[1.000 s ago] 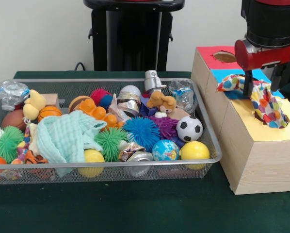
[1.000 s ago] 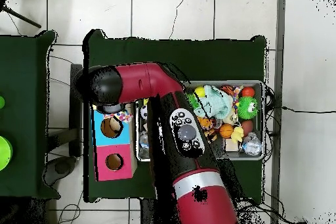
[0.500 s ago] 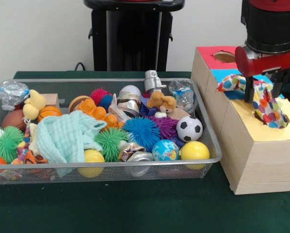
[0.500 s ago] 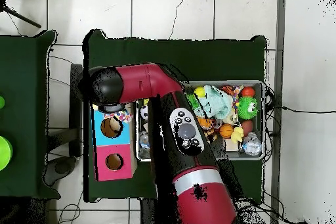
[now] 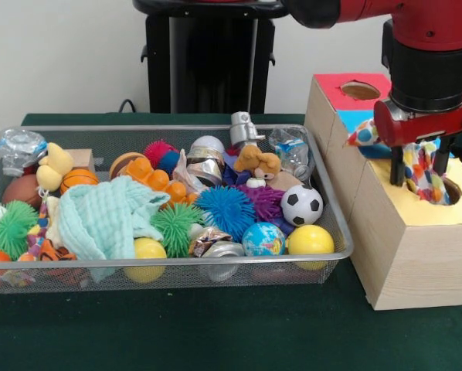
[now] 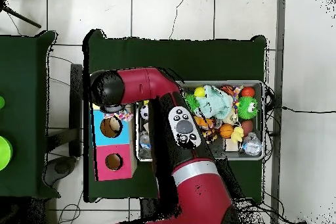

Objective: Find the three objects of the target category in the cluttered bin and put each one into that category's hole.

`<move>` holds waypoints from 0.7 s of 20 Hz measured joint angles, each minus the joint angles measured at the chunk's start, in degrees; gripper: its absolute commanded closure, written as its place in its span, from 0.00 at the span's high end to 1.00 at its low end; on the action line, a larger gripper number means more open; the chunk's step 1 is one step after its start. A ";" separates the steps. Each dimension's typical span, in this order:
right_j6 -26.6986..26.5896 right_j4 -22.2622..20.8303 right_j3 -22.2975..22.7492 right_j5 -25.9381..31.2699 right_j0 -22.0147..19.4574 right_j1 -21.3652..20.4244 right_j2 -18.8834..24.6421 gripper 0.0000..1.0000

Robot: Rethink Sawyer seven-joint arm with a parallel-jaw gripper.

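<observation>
The gripper (image 5: pixel 420 171) stood over the wooden box (image 5: pixel 411 232), its fingers open around the polka-dot cloth (image 5: pixel 421 166) hanging into the yellow hole (image 5: pixel 447 189); no writing was legible

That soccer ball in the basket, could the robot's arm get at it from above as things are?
Probably yes, though not right away. The soccer ball lies on top of the pile with nothing over it, but the gripper is over the yellow-topped box, with the polka-dot cloth hanging between its fingers.

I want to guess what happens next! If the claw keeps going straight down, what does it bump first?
Probably the spotted cloth between its fingers, then the yellow box top by the hole. Depth is unclear.
</observation>
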 measured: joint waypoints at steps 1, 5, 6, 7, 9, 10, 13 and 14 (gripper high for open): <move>0.00 -0.02 -0.01 -0.01 0.02 -0.01 -0.01 1.00; 0.00 -0.17 -0.02 -0.12 0.14 0.02 -0.01 0.00; 0.00 -0.18 -0.02 -0.15 0.14 0.03 -0.01 0.00; 0.00 -0.20 -0.01 -0.27 0.16 0.05 -0.01 0.00; 0.00 -0.24 -0.02 -0.96 0.27 0.15 -0.01 0.00; 0.00 -0.26 -0.02 -1.27 0.37 0.21 -0.01 0.00; 0.00 -0.34 -0.02 -1.84 0.75 0.45 0.00 0.00; 0.00 -0.35 -0.02 -1.87 0.81 0.52 0.00 0.00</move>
